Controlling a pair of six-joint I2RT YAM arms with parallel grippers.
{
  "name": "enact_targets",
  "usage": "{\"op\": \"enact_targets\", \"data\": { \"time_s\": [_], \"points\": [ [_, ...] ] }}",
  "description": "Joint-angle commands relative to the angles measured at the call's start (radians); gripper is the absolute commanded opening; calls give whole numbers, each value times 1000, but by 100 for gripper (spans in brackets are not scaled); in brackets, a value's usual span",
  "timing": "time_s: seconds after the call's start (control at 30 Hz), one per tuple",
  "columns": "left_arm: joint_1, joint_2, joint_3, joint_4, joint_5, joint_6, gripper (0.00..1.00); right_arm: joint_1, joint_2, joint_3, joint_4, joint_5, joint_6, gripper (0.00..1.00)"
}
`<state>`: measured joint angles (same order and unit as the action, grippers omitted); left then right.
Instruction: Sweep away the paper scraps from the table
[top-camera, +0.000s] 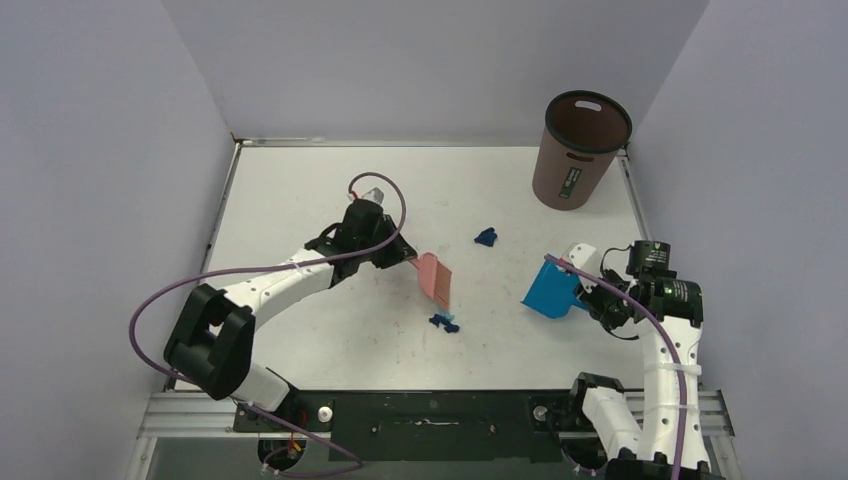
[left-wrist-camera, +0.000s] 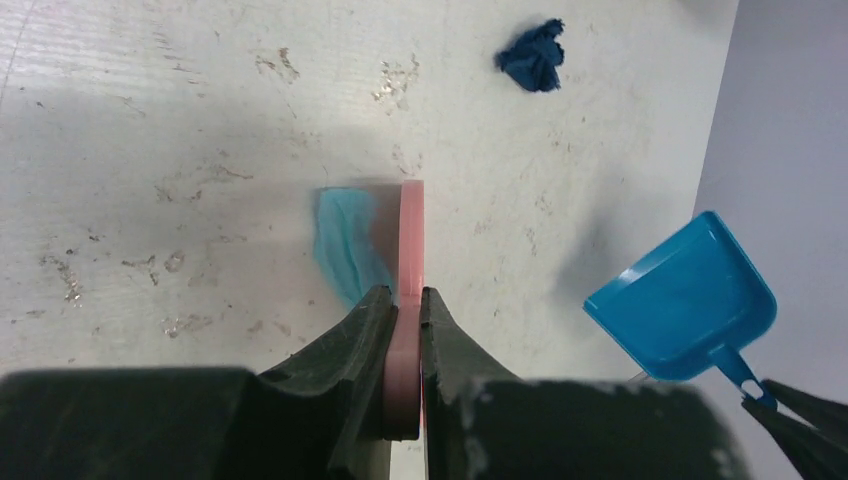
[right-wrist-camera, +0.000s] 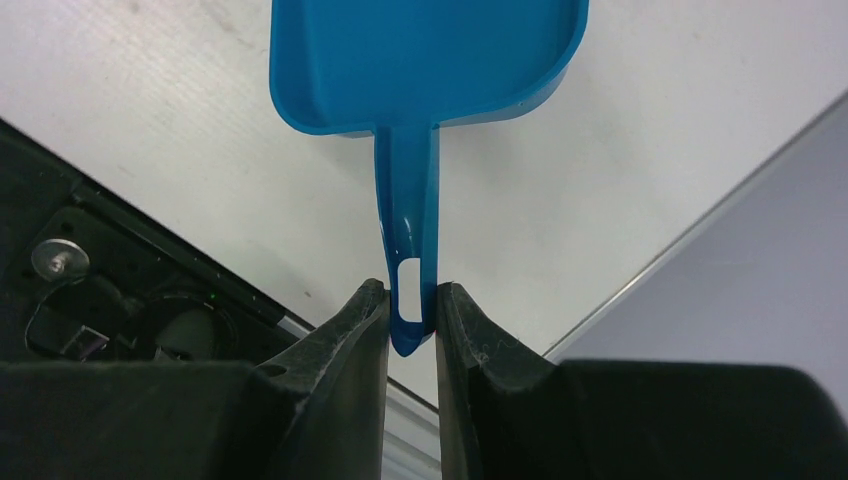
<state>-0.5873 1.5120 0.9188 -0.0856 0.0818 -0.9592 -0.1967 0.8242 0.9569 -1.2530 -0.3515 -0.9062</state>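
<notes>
My left gripper (top-camera: 408, 258) (left-wrist-camera: 407, 298) is shut on the handle of the pink hand brush (top-camera: 436, 277) (left-wrist-camera: 411, 240), which stands edge-on over the table (top-camera: 300, 190). A light-blue strip (left-wrist-camera: 345, 245) lies just left of the brush. Near the brush head's front end lie dark blue paper scraps (top-camera: 444, 322). Another dark blue scrap (top-camera: 486, 237) (left-wrist-camera: 532, 57) sits apart, farther back. My right gripper (top-camera: 592, 292) (right-wrist-camera: 411, 300) is shut on the handle of the blue dustpan (top-camera: 550, 290) (right-wrist-camera: 430, 60) (left-wrist-camera: 685, 300), to the right of the scraps.
A dark brown waste bin (top-camera: 580, 150) stands upright at the table's back right corner. Grey-lilac walls close the table in on three sides. A metal edge (right-wrist-camera: 700, 225) runs close by the right gripper.
</notes>
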Motion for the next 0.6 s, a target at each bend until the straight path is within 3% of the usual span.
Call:
{"op": "enact_targets", "data": {
  "time_s": [0.0,0.27,0.43,0.57],
  "points": [
    [-8,-108,156,-225,77,227,0,1,39,7,-80,-125,-187,5],
    [-11,-152,484,-699,-208,510,0,98,164,0,-103,-135,-207,5],
    [-11,-105,545,-831,-366,602,0,332,192,-69,3,-57,-50,5],
    [-13,-58,549,-880,-419,622,0,443,280,-88,81,-5,66,5]
  ]
}}
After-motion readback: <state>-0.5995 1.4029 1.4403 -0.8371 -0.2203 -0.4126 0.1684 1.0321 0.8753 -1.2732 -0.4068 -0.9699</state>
